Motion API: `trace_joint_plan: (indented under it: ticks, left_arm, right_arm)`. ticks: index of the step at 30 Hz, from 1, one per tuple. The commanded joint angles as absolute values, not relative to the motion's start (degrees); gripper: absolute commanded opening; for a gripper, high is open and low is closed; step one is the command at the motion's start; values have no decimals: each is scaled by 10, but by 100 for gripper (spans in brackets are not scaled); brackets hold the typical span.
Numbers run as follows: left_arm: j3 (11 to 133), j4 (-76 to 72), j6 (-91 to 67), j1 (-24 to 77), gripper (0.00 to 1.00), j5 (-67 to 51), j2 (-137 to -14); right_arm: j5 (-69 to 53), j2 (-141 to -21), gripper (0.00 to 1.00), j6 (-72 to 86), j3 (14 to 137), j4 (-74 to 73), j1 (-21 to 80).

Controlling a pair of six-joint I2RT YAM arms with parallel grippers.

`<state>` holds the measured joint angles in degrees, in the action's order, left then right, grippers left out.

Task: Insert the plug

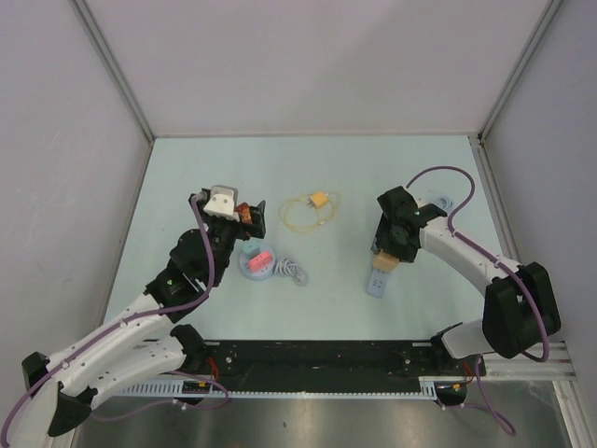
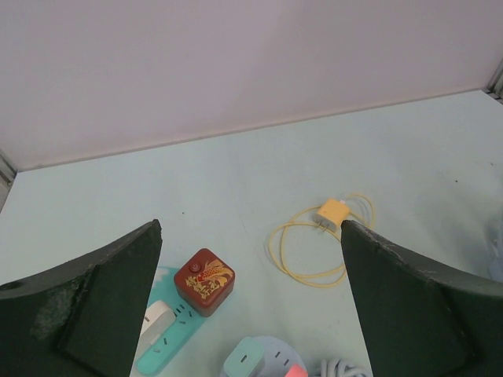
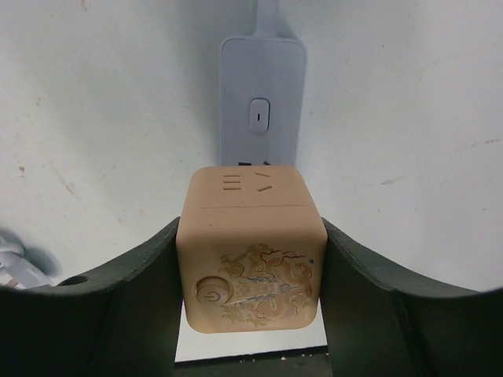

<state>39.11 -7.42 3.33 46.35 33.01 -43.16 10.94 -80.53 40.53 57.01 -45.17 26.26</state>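
My right gripper (image 1: 386,254) is shut on a tan cube plug (image 3: 251,251) with a dragon print and a power button; both fingers (image 3: 141,290) press its sides. The cube stands on a pale lavender power strip (image 3: 262,118), which also shows in the top view (image 1: 377,285). I cannot tell how deep its prongs sit. My left gripper (image 2: 250,236) is open and empty, hovering above a teal power strip (image 2: 169,342) that carries a red cube plug (image 2: 204,280) and a white plug (image 2: 155,320).
A yellow plug (image 2: 333,213) with a looped yellow cable (image 1: 312,213) lies at mid-table. A round socket (image 1: 256,262) with teal and pink plugs and a coiled white cord (image 1: 292,271) lies near the left gripper. Walls enclose three sides.
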Motion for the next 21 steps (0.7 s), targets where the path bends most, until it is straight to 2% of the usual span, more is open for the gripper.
trace_joint_plan:
  ticks: [1, 21]
  left_arm:
    - [386, -96, 38, 461, 100, 350, -417]
    - [383, -93, 38, 461, 100, 342, -420]
  right_arm:
    - [139, -807, 0, 423, 570, -408, 257]
    - [138, -802, 0, 417, 570, -441, 235]
